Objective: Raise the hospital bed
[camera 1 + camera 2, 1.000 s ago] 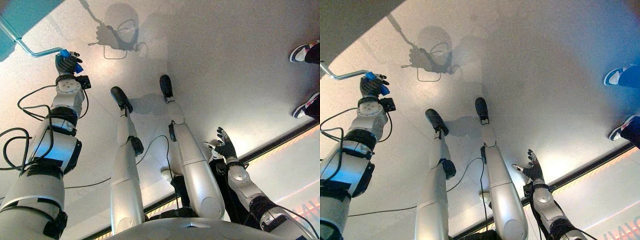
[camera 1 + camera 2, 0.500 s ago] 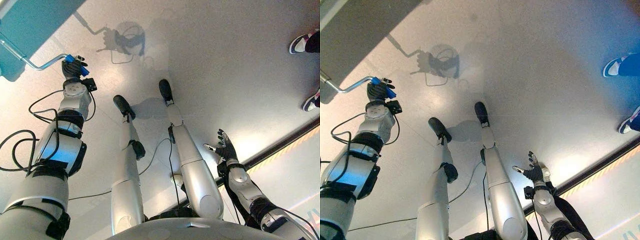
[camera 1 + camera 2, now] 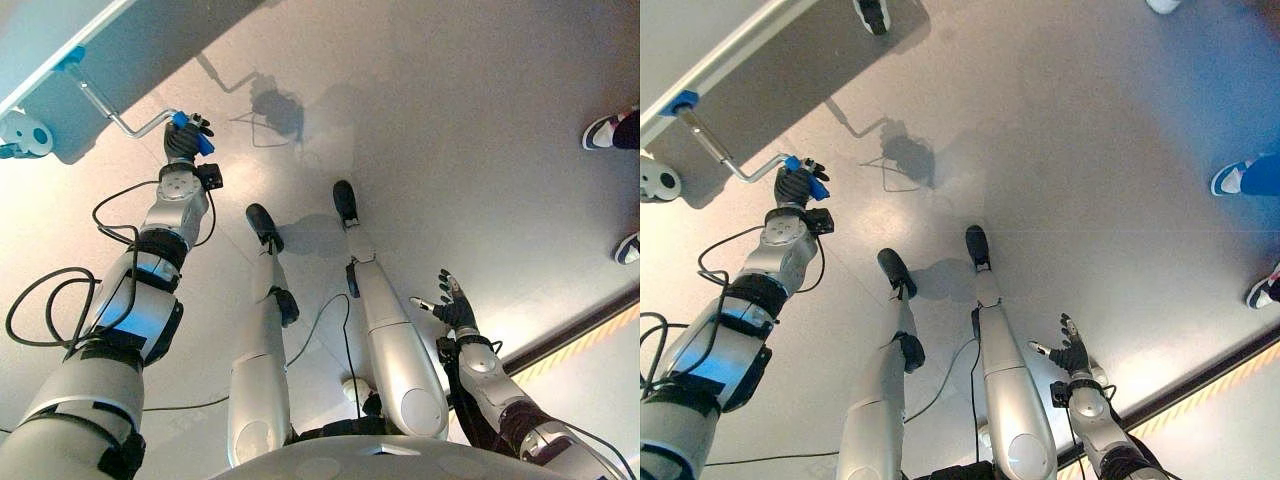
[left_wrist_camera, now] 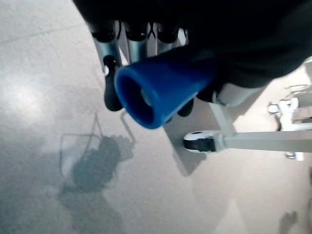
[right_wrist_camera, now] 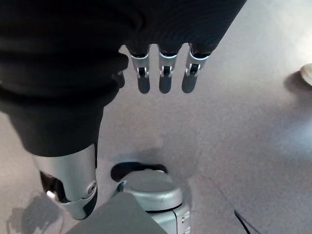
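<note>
While the left hand is raised toward the hospital bed, its fingers are curled round the blue grip of the metal crank handle. That crank runs from a blue fitting on the bed's edge out to the hand. A bed castor sits beside the crank's base. Low on the robot's right side, the right hand hangs with fingers spread and relaxed, holding nothing. A person's shoes stand on the floor, well apart.
</note>
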Controlling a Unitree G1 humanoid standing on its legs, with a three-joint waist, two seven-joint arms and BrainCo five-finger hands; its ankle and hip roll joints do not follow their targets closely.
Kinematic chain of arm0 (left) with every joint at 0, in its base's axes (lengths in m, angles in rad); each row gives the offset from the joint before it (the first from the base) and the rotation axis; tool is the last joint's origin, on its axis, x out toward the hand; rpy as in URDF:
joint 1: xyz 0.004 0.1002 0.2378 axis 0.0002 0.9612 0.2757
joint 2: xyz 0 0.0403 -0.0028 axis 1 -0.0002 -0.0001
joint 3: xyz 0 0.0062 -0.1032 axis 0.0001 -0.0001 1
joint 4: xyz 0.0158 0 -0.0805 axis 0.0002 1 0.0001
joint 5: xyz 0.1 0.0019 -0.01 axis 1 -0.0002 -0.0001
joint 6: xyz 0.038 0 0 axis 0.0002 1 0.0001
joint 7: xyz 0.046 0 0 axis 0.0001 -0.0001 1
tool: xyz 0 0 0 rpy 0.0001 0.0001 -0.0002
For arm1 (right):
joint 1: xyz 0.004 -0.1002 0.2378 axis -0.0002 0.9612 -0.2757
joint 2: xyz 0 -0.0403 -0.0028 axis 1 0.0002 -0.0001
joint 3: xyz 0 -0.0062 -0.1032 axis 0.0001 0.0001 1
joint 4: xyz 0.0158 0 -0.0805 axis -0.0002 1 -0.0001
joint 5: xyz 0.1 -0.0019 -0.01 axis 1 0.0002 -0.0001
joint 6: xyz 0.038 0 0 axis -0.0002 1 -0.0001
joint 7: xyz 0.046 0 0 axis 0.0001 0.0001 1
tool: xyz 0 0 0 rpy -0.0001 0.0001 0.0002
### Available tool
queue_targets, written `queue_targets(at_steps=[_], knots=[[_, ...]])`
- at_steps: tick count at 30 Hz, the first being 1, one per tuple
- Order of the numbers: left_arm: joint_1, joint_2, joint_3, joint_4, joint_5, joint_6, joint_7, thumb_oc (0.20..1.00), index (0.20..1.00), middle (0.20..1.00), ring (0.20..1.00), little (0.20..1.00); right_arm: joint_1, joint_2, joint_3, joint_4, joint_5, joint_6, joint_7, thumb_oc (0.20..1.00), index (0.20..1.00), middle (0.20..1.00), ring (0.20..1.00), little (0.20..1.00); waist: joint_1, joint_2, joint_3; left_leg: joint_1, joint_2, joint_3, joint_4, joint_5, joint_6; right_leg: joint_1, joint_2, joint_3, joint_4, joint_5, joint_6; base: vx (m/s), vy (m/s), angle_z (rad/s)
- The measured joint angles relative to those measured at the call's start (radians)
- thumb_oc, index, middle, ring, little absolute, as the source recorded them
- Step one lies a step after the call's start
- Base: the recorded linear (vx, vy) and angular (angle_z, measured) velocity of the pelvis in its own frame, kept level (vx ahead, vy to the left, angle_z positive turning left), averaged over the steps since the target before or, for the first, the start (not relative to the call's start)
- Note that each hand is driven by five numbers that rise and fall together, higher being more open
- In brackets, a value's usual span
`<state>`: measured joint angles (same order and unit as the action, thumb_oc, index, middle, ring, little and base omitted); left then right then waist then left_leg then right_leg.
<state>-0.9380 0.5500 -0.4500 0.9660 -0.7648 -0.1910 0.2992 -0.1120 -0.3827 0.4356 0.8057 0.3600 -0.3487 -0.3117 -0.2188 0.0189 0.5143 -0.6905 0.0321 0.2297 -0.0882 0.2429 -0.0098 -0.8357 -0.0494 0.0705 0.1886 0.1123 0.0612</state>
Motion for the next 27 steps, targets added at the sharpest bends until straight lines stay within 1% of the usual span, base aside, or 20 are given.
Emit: queue_targets(at_steps=[2,4,7,8,10,15,17,22,23,24,27], knots=[[0.027,-0.008,-0.002,-0.059,-0.004,-0.002,-0.008,0.200,0.200,0.200,0.200,0.200,0.004,0.001,0.001,0.017,0.000,0.003,-0.002,1.000,1.000,1.000,1.000,1.000,0.015,0.016,0.007,0.018,-0.003,-0.015,0.000,0.002,0.002,0.024,-0.005,-0.013,-0.002,-0.001,-0.002,0.00,0.034,0.16],[0.058,-0.010,-0.002,-0.087,-0.004,-0.005,-0.015,0.200,0.200,0.200,0.200,0.200,0.004,0.003,0.000,0.024,0.000,0.004,-0.002,1.000,1.000,1.000,1.000,1.000,0.021,0.028,0.006,0.034,-0.006,-0.029,0.000,0.000,0.001,0.047,-0.010,-0.027,0.000,-0.009,0.000,-0.01,0.050,0.18],[0.089,-0.006,-0.002,-0.119,-0.004,-0.018,-0.017,0.200,0.200,0.200,0.200,0.200,0.004,0.003,-0.004,0.027,0.000,0.005,-0.002,1.000,1.000,1.000,1.000,1.000,0.031,0.034,0.007,0.048,-0.008,-0.042,0.000,0.000,0.001,0.067,-0.012,-0.033,0.000,-0.014,0.002,0.00,0.027,0.11],[0.092,-0.008,-0.003,-0.125,-0.004,-0.020,-0.024,0.200,0.200,0.200,0.200,0.200,0.004,0.002,-0.008,0.039,0.000,0.007,-0.002,1.000,1.000,1.000,1.000,1.000,0.043,0.038,0.007,0.053,-0.007,-0.048,0.000,0.000,0.001,0.074,-0.013,-0.037,-0.001,-0.014,0.001,0.00,0.053,0.10],[0.103,-0.007,-0.003,-0.143,-0.005,-0.022,-0.030,0.200,0.200,0.200,0.200,0.200,0.004,0.001,-0.014,0.043,-0.001,0.012,-0.002,1.000,1.000,1.000,1.000,1.000,0.045,0.049,0.008,0.055,-0.008,-0.069,0.000,0.001,0.002,0.086,-0.019,-0.059,-0.001,-0.018,-0.002,0.00,0.052,0.17],[0.144,0.000,-0.001,-0.187,-0.019,-0.027,-0.031,0.200,0.200,0.200,0.200,0.200,0.004,0.000,-0.016,0.054,-0.001,0.028,-0.003,1.000,1.000,1.000,1.000,1.000,0.050,0.051,0.009,0.085,-0.010,-0.106,0.000,0.004,0.006,0.135,-0.026,-0.092,0.000,-0.034,-0.004,0.00,0.048,0.20],[0.164,0.013,-0.001,-0.222,-0.035,-0.039,-0.031,0.200,0.200,0.200,0.200,0.200,0.004,-0.001,-0.026,0.076,-0.004,0.030,-0.003,1.000,1.000,1.000,1.000,1.000,0.072,0.052,0.009,0.088,-0.010,-0.125,0.000,0.004,0.005,0.147,-0.026,-0.110,0.001,-0.041,-0.005,0.00,0.036,0.20],[0.190,0.026,0.001,-0.241,-0.034,-0.053,-0.034,0.200,0.200,0.200,0.200,0.200,0.004,-0.003,-0.035,0.076,-0.009,0.034,-0.003,1.000,1.000,1.000,1.000,1.000,0.075,0.052,0.009,0.087,-0.015,-0.154,0.000,0.005,0.005,0.162,-0.033,-0.136,0.001,-0.054,-0.003,0.01,0.016,0.18],[0.197,0.027,0.002,-0.244,-0.034,-0.059,-0.036,0.200,0.200,0.200,0.200,0.200,0.005,-0.003,-0.036,0.076,-0.010,0.039,-0.003,1.000,1.000,1.000,1.000,1.000,0.083,0.052,0.009,0.087,-0.016,-0.167,0.000,0.005,0.005,0.171,-0.035,-0.149,-0.001,-0.058,-0.002,-0.01,0.004,0.19],[0.197,0.027,0.002,-0.248,-0.034,-0.060,-0.035,0.200,0.200,0.200,0.200,0.200,0.006,-0.003,-0.033,0.076,-0.013,0.040,-0.003,1.000,1.000,1.000,1.000,1.000,0.077,0.052,0.009,0.087,-0.017,-0.173,0.000,0.005,0.006,0.172,-0.035,-0.154,0.000,-0.061,-0.003,-0.01,0.010,0.24],[0.200,0.034,0.006,-0.260,-0.034,-0.062,-0.037,0.200,0.200,0.200,0.200,0.200,0.009,-0.007,-0.037,0.077,-0.015,0.043,-0.003,1.000,1.000,1.000,1.000,1.000,0.092,0.052,0.009,0.084,-0.019,-0.198,0.000,0.015,0.007,0.185,-0.036,-0.176,-0.001,-0.074,-0.002,0.02,0.029,0.22]])
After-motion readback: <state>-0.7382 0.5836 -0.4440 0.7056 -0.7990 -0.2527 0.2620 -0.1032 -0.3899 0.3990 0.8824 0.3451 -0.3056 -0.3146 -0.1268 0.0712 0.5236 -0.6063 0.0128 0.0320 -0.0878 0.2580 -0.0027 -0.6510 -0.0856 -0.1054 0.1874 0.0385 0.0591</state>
